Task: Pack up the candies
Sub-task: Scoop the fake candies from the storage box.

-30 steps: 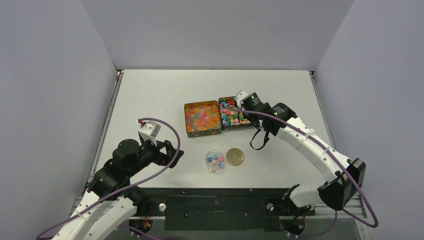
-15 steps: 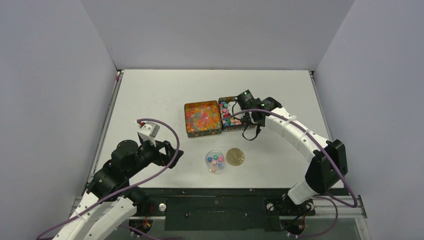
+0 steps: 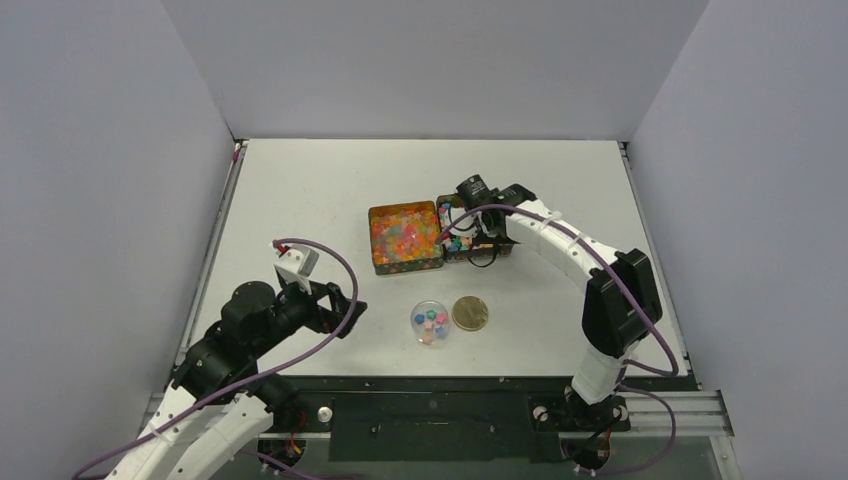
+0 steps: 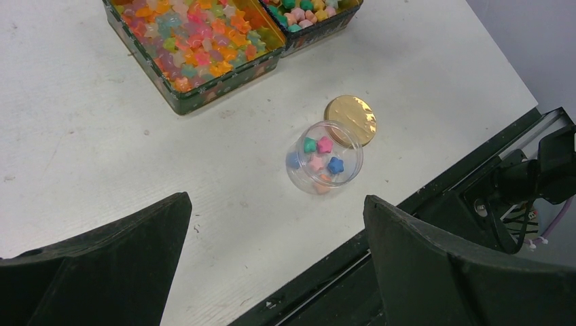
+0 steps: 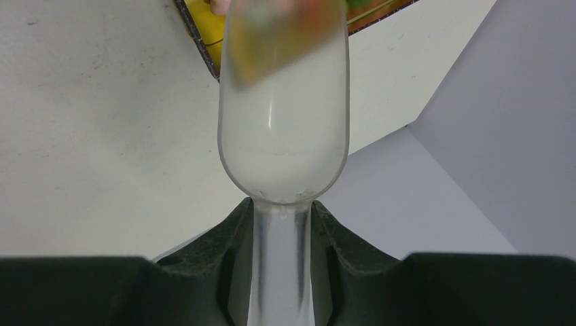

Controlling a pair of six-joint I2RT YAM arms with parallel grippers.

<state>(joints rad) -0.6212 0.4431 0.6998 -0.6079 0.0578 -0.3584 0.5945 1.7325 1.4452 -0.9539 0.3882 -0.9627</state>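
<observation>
Candies in tins, right tool gripping clear scoop

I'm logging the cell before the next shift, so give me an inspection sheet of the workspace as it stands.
Surface: white table, faint scuffs only.
Job's things: candies fill two open tins; a few lie in the clear jar, with the gold lid off and beside it.
Clutter: nothing seen.
Grippers: left gripper open, empty, above the table; right gripper shut on the handle of a clear scoop, its tip at the right tin.
Cables: purple cables loop along both arms.
Surroundings: plain grey walls on three sides.
</observation>
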